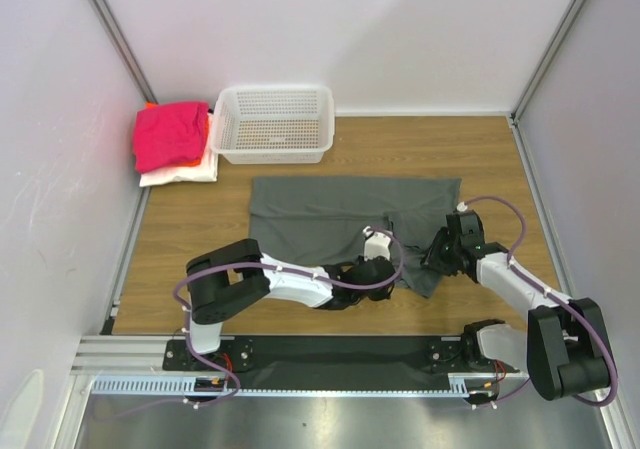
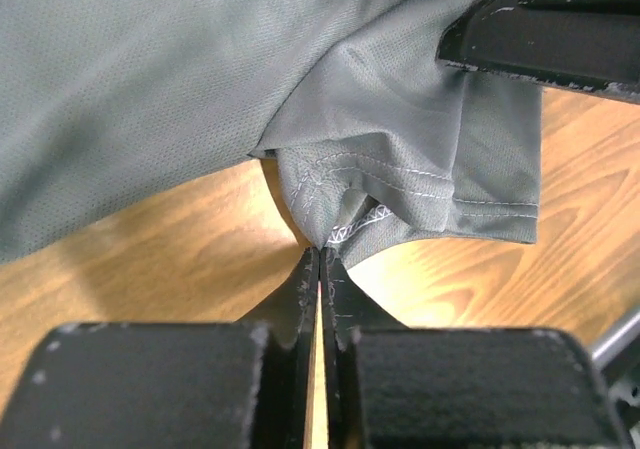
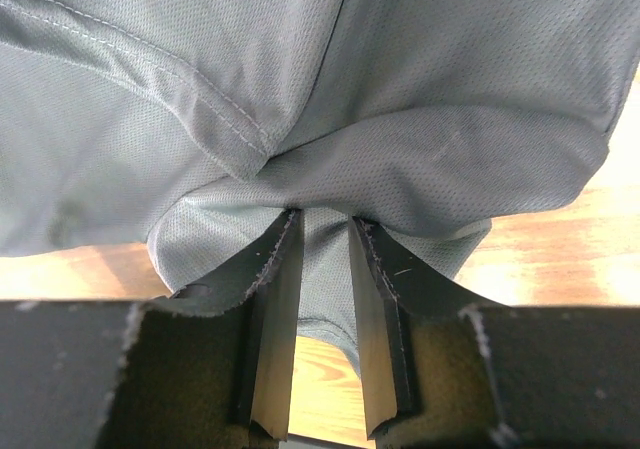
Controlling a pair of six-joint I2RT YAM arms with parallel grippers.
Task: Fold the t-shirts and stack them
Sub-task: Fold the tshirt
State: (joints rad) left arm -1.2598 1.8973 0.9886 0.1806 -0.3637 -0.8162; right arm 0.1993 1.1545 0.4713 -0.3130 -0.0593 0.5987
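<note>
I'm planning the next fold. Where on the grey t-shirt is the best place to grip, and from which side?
Take the grey t-shirt by its near stitched hem, coming from the arms' side: the rest lies flat, while this edge is bunched and raised. The left gripper is shut on it; the right gripper is part open over the cloth alongside.

The spread t-shirt lies before the basket, stacked t-shirts leftward.
</note>
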